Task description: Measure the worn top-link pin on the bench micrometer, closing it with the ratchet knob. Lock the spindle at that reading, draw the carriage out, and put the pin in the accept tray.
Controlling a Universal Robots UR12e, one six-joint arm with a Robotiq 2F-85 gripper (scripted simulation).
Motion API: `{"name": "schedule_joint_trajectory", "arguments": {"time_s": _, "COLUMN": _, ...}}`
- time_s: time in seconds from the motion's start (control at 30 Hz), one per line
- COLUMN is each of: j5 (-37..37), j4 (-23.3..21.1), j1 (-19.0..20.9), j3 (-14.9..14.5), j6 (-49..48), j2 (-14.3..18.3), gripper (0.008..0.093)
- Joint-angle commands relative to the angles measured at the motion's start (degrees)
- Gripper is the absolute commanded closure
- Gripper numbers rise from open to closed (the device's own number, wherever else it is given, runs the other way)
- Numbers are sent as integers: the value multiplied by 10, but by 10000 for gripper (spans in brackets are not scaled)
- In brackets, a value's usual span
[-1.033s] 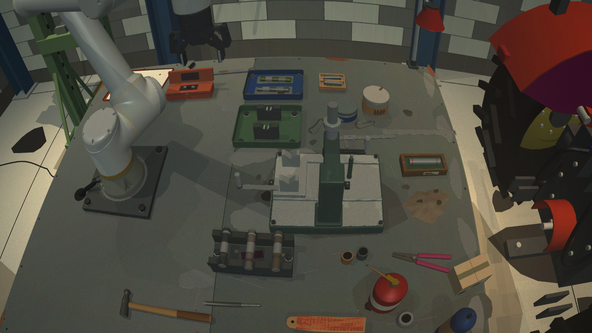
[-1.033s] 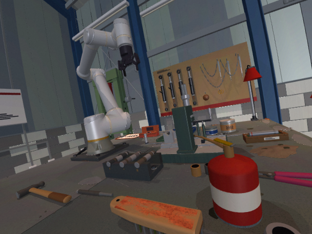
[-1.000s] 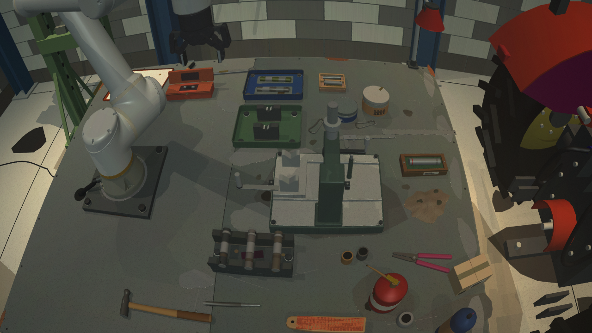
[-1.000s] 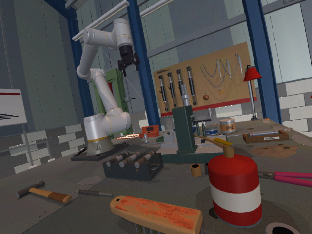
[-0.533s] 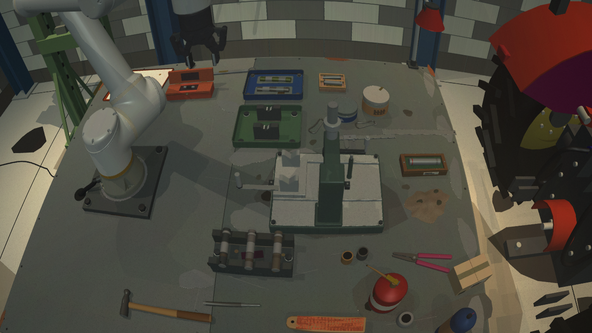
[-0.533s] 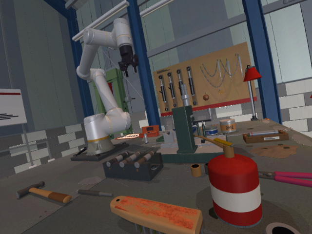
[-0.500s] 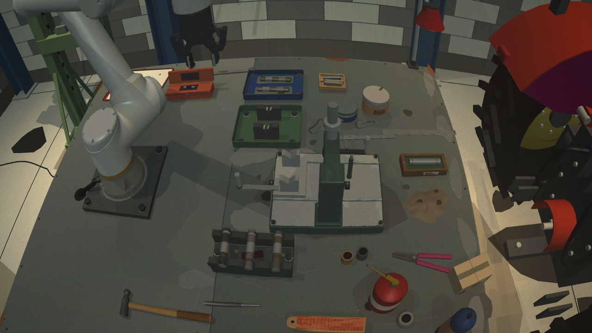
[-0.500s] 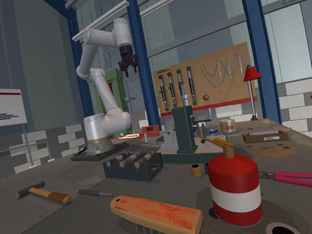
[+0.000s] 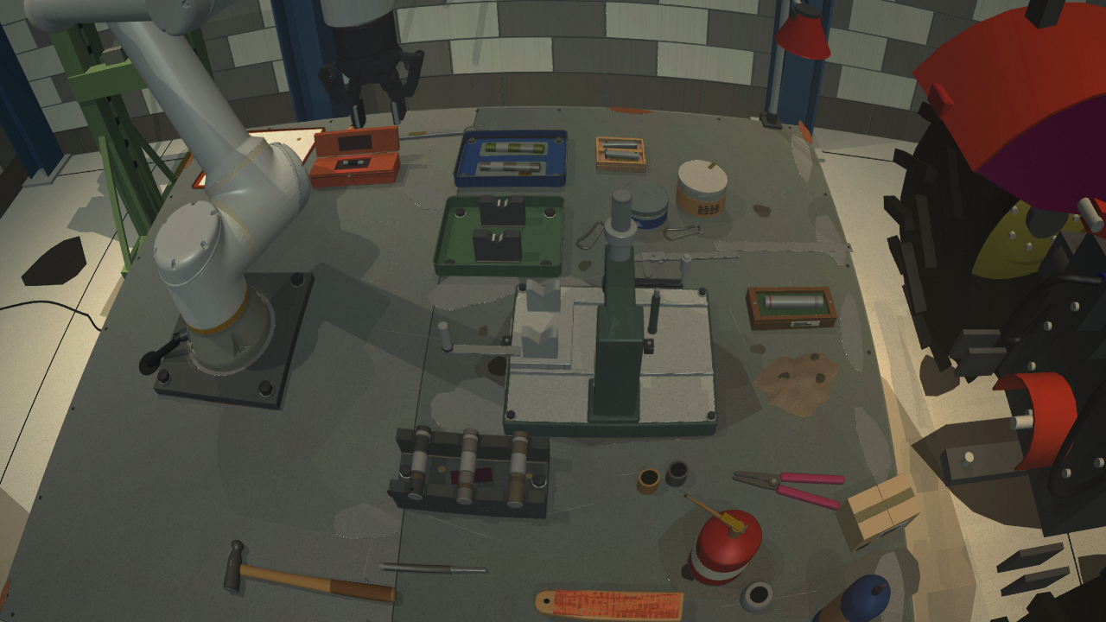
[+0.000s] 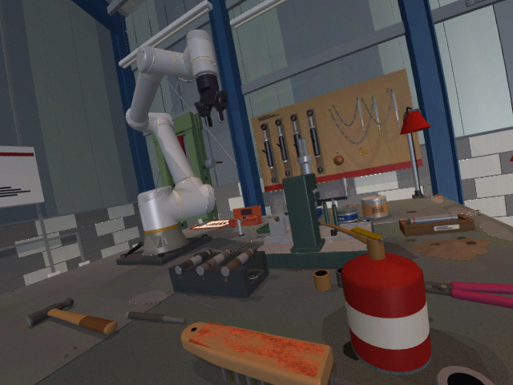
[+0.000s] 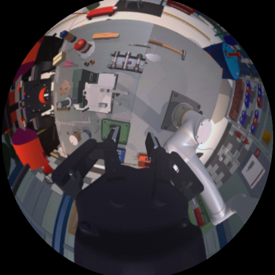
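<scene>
Three banded top-link pins [image 9: 467, 466] [image 10: 214, 262] [image 11: 126, 59] lie side by side in a dark rack near the bench's front; I cannot tell which is the worn one. Behind the rack stands the bench micrometer [image 9: 616, 340] [image 10: 303, 209] [image 11: 82, 88], a green column on a grey plate with a grey ratchet knob [image 9: 621, 217] [image 10: 303, 156] on top and an empty V-block carriage [image 9: 540, 329] at its left. The green tray [image 9: 500, 234] [image 11: 116, 130] with two dark cradles sits behind it, with a blue tray [image 9: 511, 158] farther back. My gripper [image 9: 376, 112] [image 10: 212, 120] [image 11: 133, 139] hangs high over the back-left of the bench, above the orange case [image 9: 356, 157]; it is open and holds nothing.
Behind the bench stand blue posts, a red lamp [image 9: 801, 35] and a pegboard [image 10: 335, 130]. My arm's base [image 9: 224, 333] is bolted at the left. Loose items fill the front: hammer [image 9: 305, 579], punch [image 9: 433, 569], red oil can [image 9: 723, 545], pink pliers [image 9: 789, 487], wire brush [image 9: 611, 602].
</scene>
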Motion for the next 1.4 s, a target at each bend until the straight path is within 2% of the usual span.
{"name": "schedule_joint_trajectory", "arguments": {"time_s": 0.0, "j5": 0, "j4": -1, "j1": 0, "j3": -1, "j6": 0, "j2": 1, "gripper": 494}}
{"name": "schedule_joint_trajectory", "arguments": {"time_s": 0.13, "j5": 0, "j4": -11, "j1": 7, "j3": -3, "j6": 7, "j2": 13, "gripper": 494}}
{"name": "schedule_joint_trajectory", "arguments": {"time_s": 0.27, "j5": 0, "j4": -35, "j1": 25, "j3": -9, "j6": 24, "j2": 45, "gripper": 494}}
{"name": "schedule_joint_trajectory", "arguments": {"time_s": 0.47, "j5": -1, "j4": -91, "j1": 59, "j3": -34, "j6": 59, "j2": 125, "gripper": 494}}
{"name": "schedule_joint_trajectory", "arguments": {"time_s": 0.73, "j5": -2, "j4": -156, "j1": 97, "j3": -91, "j6": 97, "j2": 247, "gripper": 494}}
{"name": "schedule_joint_trajectory", "arguments": {"time_s": 0.9, "j5": -2, "j4": -176, "j1": 110, "j3": -124, "j6": 110, "j2": 300, "gripper": 494}}
{"name": "schedule_joint_trajectory", "arguments": {"time_s": 1.07, "j5": -2, "j4": -184, "j1": 115, "j3": -142, "j6": 115, "j2": 325, "gripper": 494}}
{"name": "schedule_joint_trajectory", "arguments": {"time_s": 1.37, "j5": -2, "j4": -186, "j1": 116, "j3": -144, "j6": 121, "j2": 329, "gripper": 494}}
